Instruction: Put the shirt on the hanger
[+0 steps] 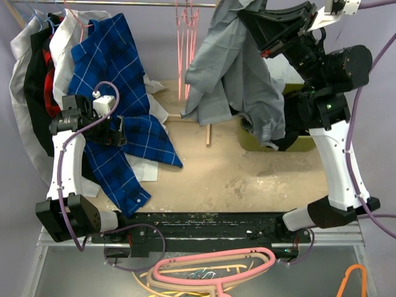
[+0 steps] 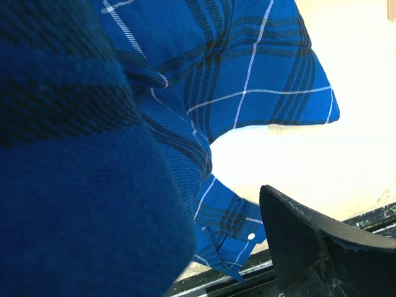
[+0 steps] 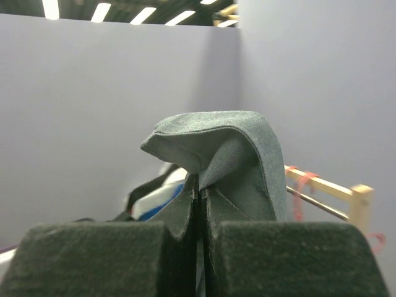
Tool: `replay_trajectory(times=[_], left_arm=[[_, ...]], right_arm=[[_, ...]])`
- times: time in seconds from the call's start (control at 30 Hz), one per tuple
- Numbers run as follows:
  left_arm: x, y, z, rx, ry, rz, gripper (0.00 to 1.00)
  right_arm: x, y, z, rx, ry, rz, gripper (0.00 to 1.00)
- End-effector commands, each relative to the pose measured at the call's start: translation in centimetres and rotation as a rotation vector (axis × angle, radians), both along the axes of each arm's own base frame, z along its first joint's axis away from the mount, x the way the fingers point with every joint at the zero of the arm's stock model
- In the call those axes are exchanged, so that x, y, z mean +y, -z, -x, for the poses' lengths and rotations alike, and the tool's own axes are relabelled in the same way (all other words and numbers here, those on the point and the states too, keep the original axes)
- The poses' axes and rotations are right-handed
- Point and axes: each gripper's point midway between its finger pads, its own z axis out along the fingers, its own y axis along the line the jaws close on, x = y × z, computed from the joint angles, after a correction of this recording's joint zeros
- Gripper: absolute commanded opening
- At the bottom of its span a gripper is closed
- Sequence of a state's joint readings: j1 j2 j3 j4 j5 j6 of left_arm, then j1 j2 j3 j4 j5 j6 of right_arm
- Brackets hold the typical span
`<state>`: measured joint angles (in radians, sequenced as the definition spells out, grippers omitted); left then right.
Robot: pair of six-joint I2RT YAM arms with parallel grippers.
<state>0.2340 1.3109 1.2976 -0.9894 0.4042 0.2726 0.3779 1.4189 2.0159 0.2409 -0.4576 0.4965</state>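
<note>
The grey shirt (image 1: 235,74) hangs in the air at the top right, bunched, its lower folds down near the table. My right gripper (image 1: 249,18) is raised high and shut on a fold of it; in the right wrist view the cloth (image 3: 238,154) arches up out of the closed fingers (image 3: 199,189). Several thin pink hangers (image 1: 185,43) hang from the rod (image 1: 124,4), just left of the shirt. My left gripper (image 1: 116,133) is low at the left, in among a blue checked shirt. Its right finger (image 2: 309,247) shows well off centre; blue cloth hides the left one.
The blue checked shirt (image 1: 124,80) drapes from the rack onto the table, with black and white garments (image 1: 31,80) behind it. An olive bin (image 1: 297,145) sits under the right arm. A wooden post (image 1: 208,133) stands mid-table. Chunky pink and cream hangers (image 1: 210,272) lie below the front edge.
</note>
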Motion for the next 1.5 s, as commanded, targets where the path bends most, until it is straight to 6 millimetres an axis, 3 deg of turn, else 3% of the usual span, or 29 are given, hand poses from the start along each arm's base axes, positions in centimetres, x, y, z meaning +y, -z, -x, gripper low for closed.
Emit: replay_trajectory(times=[0.0,0.1,0.23,0.43,0.57,0.7,0.83,0.87,0.93,0.97,1.0,1.03,1.1,1.2,1.27,1.37,1.47], left_arm=[[0.2,-0.7,-0.5,-0.027,0.007,-0.024,0.99],[0.3,-0.8,-0.5,-0.029,0.004,-0.025,0.99],[0.3,-0.8,-0.5,-0.028,0.001,-0.025,0.99],[0.7,-1.5,-0.6,-0.033,-0.017,-0.044,0.99],[2.7,-2.4,-1.1,-0.045,-0.1,-0.129,1.0],[4.2,-3.9,-1.4,-0.068,-0.165,-0.189,1.0],[5.3,-4.8,-1.3,-0.079,-0.208,-0.238,1.0],[5.6,-4.9,-1.3,-0.08,-0.221,-0.251,1.0],[6.1,-5.0,-1.1,-0.081,-0.24,-0.273,1.0],[6.2,-5.2,-0.9,-0.083,-0.241,-0.281,1.0],[6.3,-5.4,-0.7,-0.087,-0.239,-0.29,1.0],[6.4,-5.7,-0.5,-0.092,-0.233,-0.304,1.0],[6.5,-7.0,0.0,-0.123,-0.211,-0.339,1.0],[6.4,-10.7,1.1,-0.221,-0.157,-0.401,1.0],[5.4,-13.0,2.1,-0.281,-0.082,-0.405,0.99],[2.4,-14.5,3.4,-0.295,0.1,-0.342,0.99],[-0.2,-13.7,3.5,-0.256,0.23,-0.347,0.99]], right_arm=[[3.2,-3.0,7.4,-0.172,-0.308,0.028,0.0],[6.9,-0.5,9.0,-0.173,-0.466,0.13,0.0],[10.9,6.0,9.5,-0.087,-0.667,0.241,0.0],[19.2,20.3,9.2,0.23,-0.881,0.403,0.0],[23.9,27.2,8.5,0.336,-0.899,0.447,0.0],[27.7,29.8,6.6,0.356,-0.837,0.422,0.0],[30.0,29.0,7.0,0.342,-0.87,0.364,0.0],[30.2,28.8,6.9,0.335,-0.857,0.349,0.09],[30.1,28.5,6.3,0.34,-0.811,0.322,0.4],[29.7,28.3,5.9,0.339,-0.766,0.308,0.63],[29.0,28.1,5.3,0.333,-0.702,0.29,0.94],[27.7,27.0,5.0,0.306,-0.626,0.27,0.99],[25.4,26.8,4.2,0.264,-0.476,0.276,1.0],[21.0,29.0,3.7,0.3,-0.293,0.302,1.0],[17.6,30.3,3.5,0.331,-0.167,0.291,1.0],[13.3,35.0,4.2,0.479,-0.064,0.293,1.0],[9.2,38.0,4.0,0.612,0.069,0.228,1.0]])
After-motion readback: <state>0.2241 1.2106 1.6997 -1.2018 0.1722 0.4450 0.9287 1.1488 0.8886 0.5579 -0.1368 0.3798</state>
